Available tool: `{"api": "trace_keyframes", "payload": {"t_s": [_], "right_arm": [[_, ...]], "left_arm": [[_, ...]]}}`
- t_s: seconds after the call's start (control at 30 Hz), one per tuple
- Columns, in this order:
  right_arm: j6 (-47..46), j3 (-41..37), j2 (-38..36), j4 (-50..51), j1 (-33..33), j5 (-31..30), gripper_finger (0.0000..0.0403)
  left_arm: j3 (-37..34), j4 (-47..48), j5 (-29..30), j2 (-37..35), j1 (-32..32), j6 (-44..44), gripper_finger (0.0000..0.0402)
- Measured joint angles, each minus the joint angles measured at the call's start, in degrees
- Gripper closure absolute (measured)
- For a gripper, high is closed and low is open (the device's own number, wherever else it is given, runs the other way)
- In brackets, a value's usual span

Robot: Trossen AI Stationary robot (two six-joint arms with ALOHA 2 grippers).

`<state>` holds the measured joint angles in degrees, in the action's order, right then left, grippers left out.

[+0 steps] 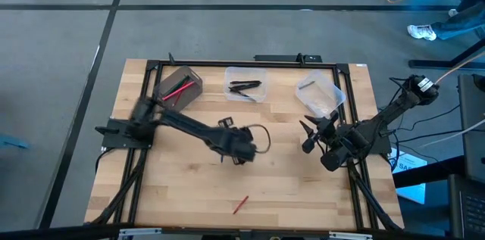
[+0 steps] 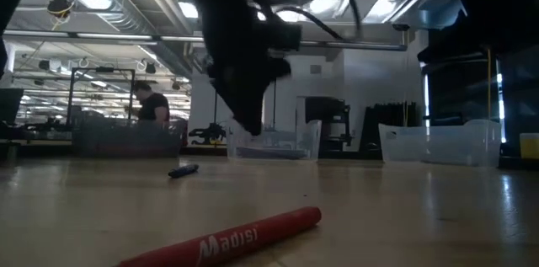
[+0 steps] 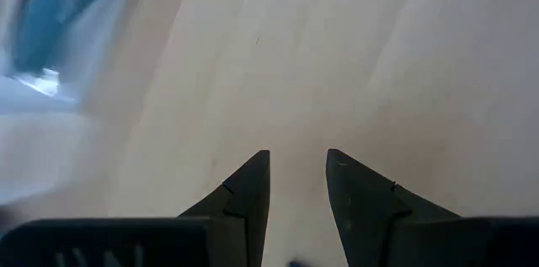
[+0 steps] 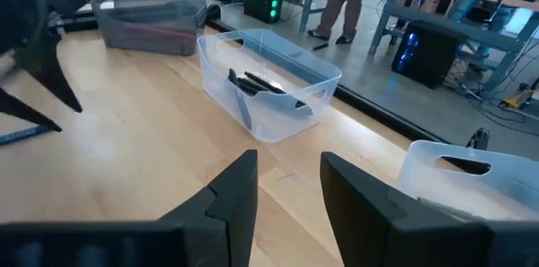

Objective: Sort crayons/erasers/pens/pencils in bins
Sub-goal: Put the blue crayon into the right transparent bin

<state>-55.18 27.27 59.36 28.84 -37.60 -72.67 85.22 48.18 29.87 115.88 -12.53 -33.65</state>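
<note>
At table centre, left gripper [image 1: 244, 151] hovers empty, jaws apart.
Next: reach the blue stick by the left gripper; right gripper [image 1: 307, 135] waits, jaws apart.

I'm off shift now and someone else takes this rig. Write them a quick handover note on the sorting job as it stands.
Left tool: mid-table, open, empty.
Right tool: near the table's right edge, in front of the rounded tub, open, empty.
Sorted: red sticks in the grey box; dark sticks in the square tub; a grey stick in the rounded tub.
Left: the red crayon near the front edge, and a blue stick on the table by the left tool, seen best in the low and right wrist views. Neither tool is touching them.
</note>
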Motion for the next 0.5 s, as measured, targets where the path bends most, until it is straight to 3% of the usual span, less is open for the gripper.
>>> {"api": "trace_keyframes", "payload": {"t_s": [0.13, 0.3, 0.5], "right_arm": [[0.16, 0.0, -0.01, -0.82, 0.0, -1.24, 0.0268], [0.16, 0.02, -0.01, -0.87, 0.0, -1.87, 0.0268], [-0.13, 0.02, -0.01, -1.01, 0.0, -1.9, 0.0268]], "left_arm": [[-11.21, -9.68, -6.24, -7.87, 1.38, -7.44, 0.0292], [-18.43, -3.65, -12.87, -11.82, 1.34, -26.95, 0.0292], [-20.95, -3.21, -14.22, -12.33, -0.73, -36.49, 0.0292]]}}
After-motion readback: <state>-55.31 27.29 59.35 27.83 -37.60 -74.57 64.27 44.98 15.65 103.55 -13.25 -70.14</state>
